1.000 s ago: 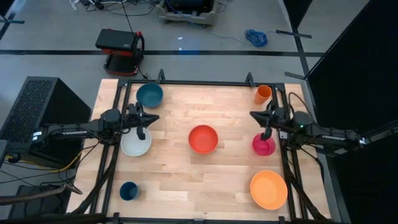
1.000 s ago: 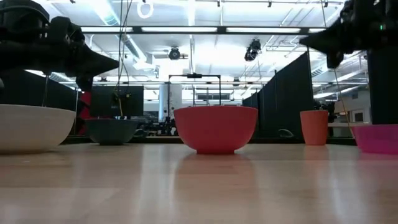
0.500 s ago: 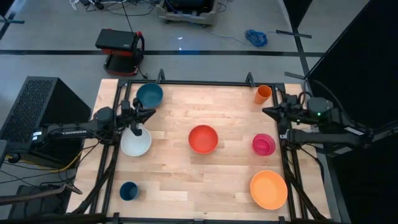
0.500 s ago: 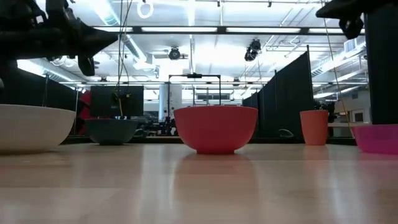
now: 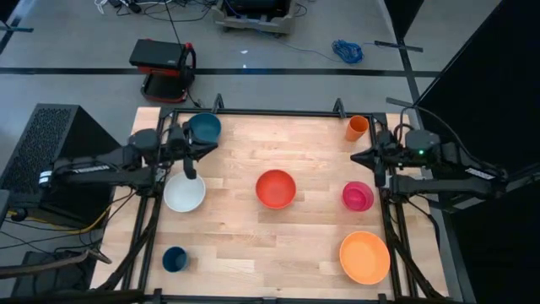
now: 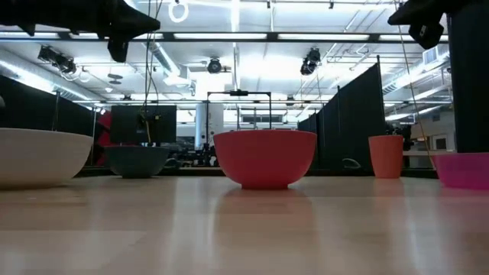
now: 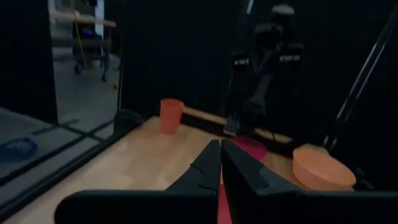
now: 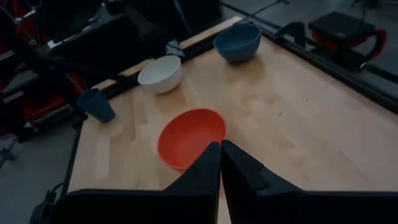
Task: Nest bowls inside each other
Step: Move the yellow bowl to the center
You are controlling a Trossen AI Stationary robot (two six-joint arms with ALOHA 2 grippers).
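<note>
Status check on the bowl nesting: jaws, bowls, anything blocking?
Left gripper and right gripper shut, empty, raised at table edges. Five bowls all separate, none nested. Orange cup and blue cup off to the sides, nothing blocking.

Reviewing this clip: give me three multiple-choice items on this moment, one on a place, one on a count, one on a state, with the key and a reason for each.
1. Where is the round red plastic bowl?
A. Mid-table
B. Inside the large orange bowl
C. Off the table

2. How many bowls lie nested in another?
A. Two
B. None
C. Four

3. How are the two grippers?
A. Both shut, holding nothing
B. Left holding the white bowl
C. Right holding the pink bowl

Key: 1 A, it sits alone at the centre of the wooden table. 2 B, the red, white, teal-blue, pink and orange bowl all stand apart. 3 A, left gripper and right gripper show closed, empty fingers above the table.
</note>
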